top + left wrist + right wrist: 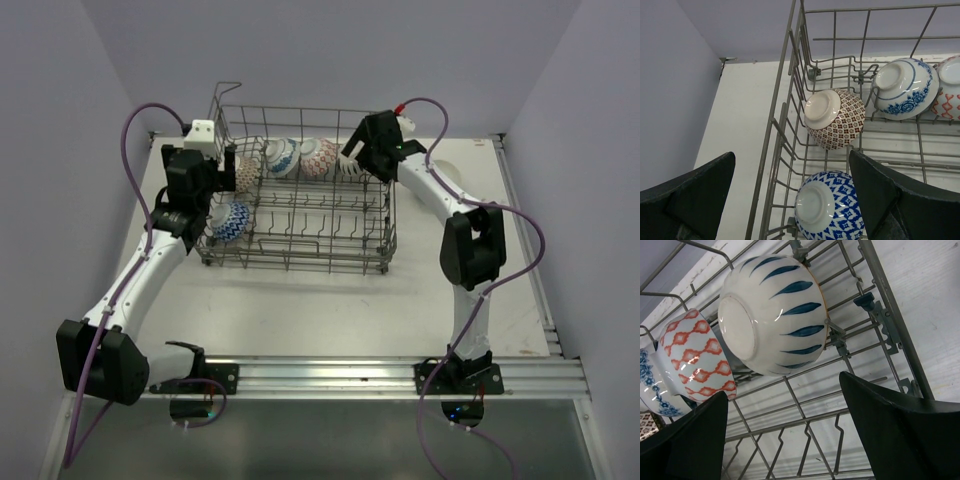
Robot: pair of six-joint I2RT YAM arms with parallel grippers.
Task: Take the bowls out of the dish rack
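White table [330, 310], lilac walls [330, 60]. Left claw [791, 155] gapes wide, empty — straddling the left wall of the dish rack [290, 262], over a blue-patterned bowl [827, 207]. Right claw [782, 385] equally wide, empty, just beside a blue-striped bowl [772, 315] at the rack's far right; both bowls sit inside.

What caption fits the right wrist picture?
Open right end effector facing a blue-striped bowl in the dish rack.

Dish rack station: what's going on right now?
Both arms reach over the dish rack; neither holds anything. The left pincer is open at the rack's left wall, above the blue geometric bowl. The right pincer is open, facing the blue-striped bowl. At least five bowls sit in the rack.
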